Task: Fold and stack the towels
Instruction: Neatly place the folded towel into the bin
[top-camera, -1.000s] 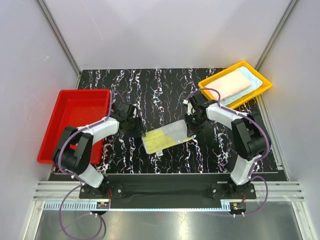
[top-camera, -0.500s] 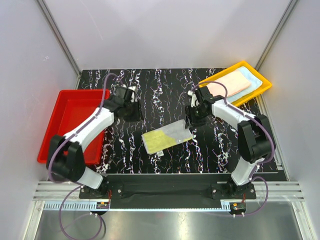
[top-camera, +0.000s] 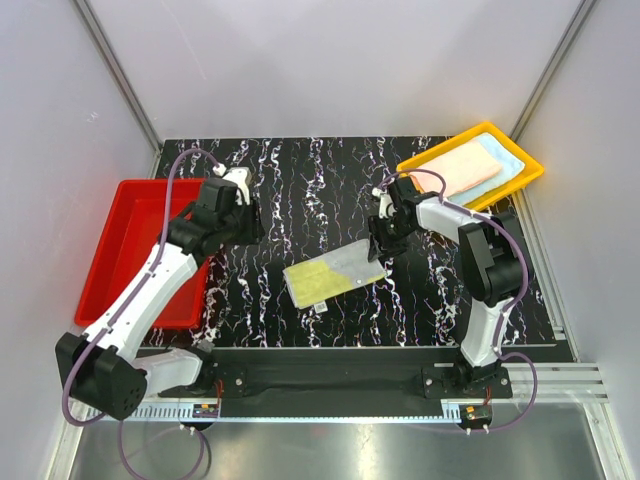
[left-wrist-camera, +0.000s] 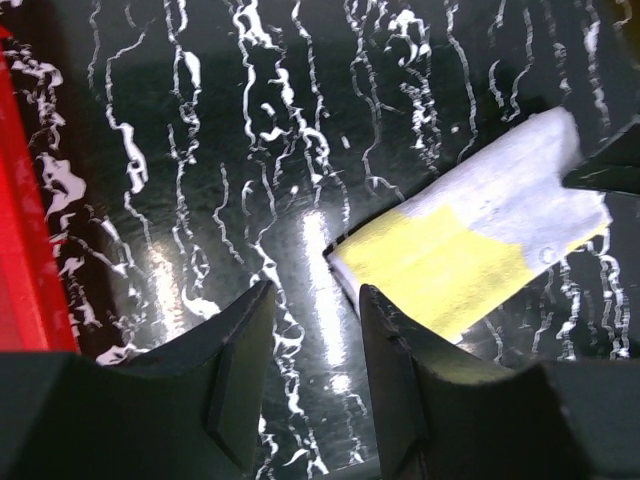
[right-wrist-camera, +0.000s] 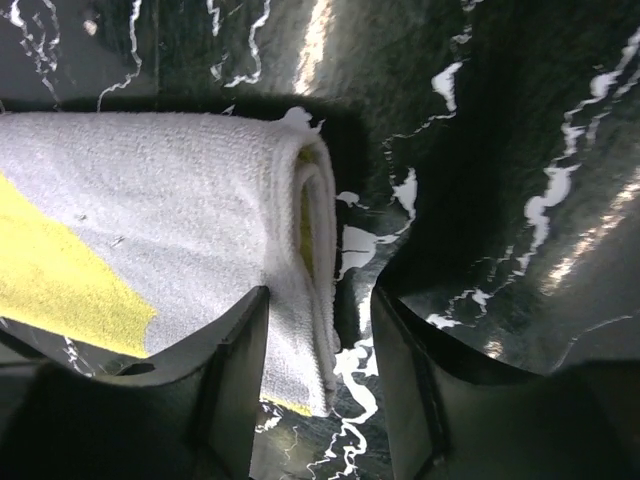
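From above, the left gripper (top-camera: 244, 221) hangs at ten o'clock beside the red tray (top-camera: 150, 215). The right gripper (top-camera: 380, 250) meets the folded towel (top-camera: 333, 275) at the middle of the black marbled surface (top-camera: 300, 180).

Left wrist: gripper parted, empty.

Right wrist: gripper released, the towel's fold between its jaws.

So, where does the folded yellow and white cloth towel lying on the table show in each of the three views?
Top external: the folded yellow and white towel lies near the centre of the picture.
Left wrist: the towel is at the right, about mid height.
Right wrist: the towel fills the left half.
Shared landmark: the black table with white veins under it, seen in all three views.
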